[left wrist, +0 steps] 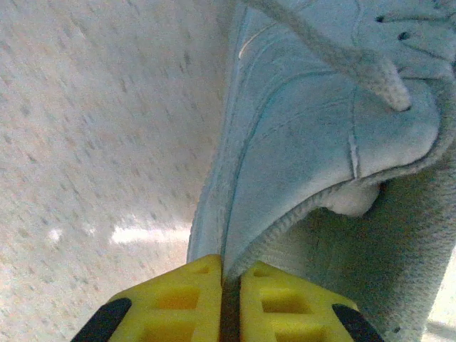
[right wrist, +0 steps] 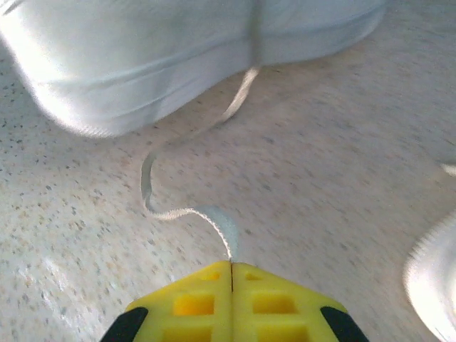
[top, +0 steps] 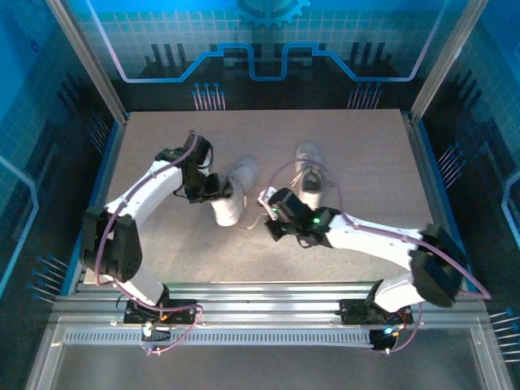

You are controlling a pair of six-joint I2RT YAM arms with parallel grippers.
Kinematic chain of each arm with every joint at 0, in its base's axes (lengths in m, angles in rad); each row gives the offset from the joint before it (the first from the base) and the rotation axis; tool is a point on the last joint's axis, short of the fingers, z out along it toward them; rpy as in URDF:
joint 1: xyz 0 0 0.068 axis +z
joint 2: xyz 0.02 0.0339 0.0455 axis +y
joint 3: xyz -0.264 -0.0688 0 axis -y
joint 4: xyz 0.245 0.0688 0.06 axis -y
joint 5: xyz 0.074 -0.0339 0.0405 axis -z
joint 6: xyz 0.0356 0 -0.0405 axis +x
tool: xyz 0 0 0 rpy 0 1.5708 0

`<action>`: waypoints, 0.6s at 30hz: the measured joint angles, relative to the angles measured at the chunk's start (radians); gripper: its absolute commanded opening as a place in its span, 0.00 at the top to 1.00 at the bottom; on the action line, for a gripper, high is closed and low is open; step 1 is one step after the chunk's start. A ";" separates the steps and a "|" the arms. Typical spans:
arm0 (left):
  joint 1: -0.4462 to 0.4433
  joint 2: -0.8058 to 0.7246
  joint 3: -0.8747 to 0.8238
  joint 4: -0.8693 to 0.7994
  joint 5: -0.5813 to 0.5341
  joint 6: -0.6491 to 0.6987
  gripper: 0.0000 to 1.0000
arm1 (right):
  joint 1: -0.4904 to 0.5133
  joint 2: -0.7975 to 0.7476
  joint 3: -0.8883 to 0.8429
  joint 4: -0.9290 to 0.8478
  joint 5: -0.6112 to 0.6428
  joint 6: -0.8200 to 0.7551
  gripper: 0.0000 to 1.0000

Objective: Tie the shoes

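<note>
Two white shoes lie mid-table: the left shoe [top: 236, 195] and the right shoe [top: 309, 175]. My left gripper [top: 218, 188] is at the left shoe's side. In the left wrist view its yellow fingers [left wrist: 229, 274] are shut on the edge of that shoe's [left wrist: 299, 142] collar wall, with a lace [left wrist: 342, 57] running across above. My right gripper [top: 266, 199] sits between the two shoes. In the right wrist view it [right wrist: 231, 265] is shut on the end of a pale lace [right wrist: 178, 212] that curls over the table up to the shoe [right wrist: 178, 57].
The other shoe [right wrist: 434, 278] shows at the right edge of the right wrist view. The speckled beige table [top: 357, 138] has metal posts and blue side walls around it, and a slotted rail [top: 260, 292] along the near edge.
</note>
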 measured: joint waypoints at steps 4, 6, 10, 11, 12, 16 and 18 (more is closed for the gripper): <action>-0.115 -0.099 -0.118 0.030 -0.064 -0.112 0.84 | -0.090 -0.224 -0.093 -0.068 0.012 0.022 1.00; -0.166 -0.126 -0.163 0.055 -0.092 -0.160 0.73 | -0.138 -0.324 -0.113 -0.104 0.005 0.025 1.00; -0.244 -0.135 -0.211 0.110 -0.135 -0.228 0.49 | -0.216 -0.454 -0.116 -0.158 -0.029 0.025 1.00; -0.253 -0.137 -0.211 0.121 -0.138 -0.233 0.47 | -0.229 -0.469 -0.116 -0.172 -0.043 0.025 1.00; -0.257 -0.138 -0.211 0.127 -0.142 -0.231 0.45 | -0.237 -0.475 -0.116 -0.183 -0.055 0.025 1.00; -0.257 -0.140 -0.183 0.103 -0.171 -0.201 0.41 | -0.256 -0.471 -0.116 -0.227 -0.088 0.032 1.00; -0.245 -0.150 -0.155 0.090 -0.194 -0.168 0.39 | -0.260 -0.469 -0.116 -0.241 -0.095 0.033 1.00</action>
